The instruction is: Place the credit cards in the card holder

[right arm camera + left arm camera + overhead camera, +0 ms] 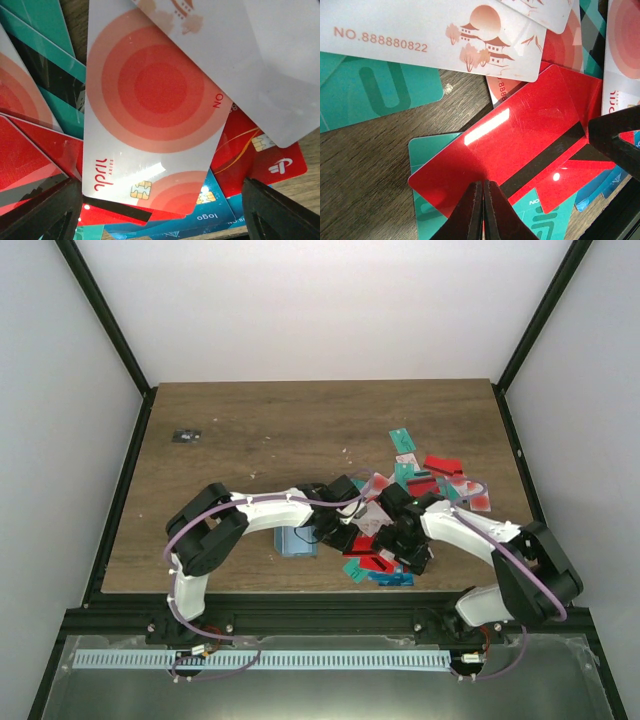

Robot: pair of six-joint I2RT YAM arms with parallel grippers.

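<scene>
left claw [483,192] pinched shut, tips at red card [520,145] edge, grip unclear. right claw [160,200] wide, straddling white card [150,100]. holder [296,541] just left of pile [432,478]. isolate one card, slide clear, avoid doubles.

The thin red plastic card with a black stripe [520,135] is glossy, with a bright glare (fine scratches show in it). The white plastic card with red rings [150,100] has a smooth sheen. The brown wooden bench [365,170] looks matt, grained.
</scene>
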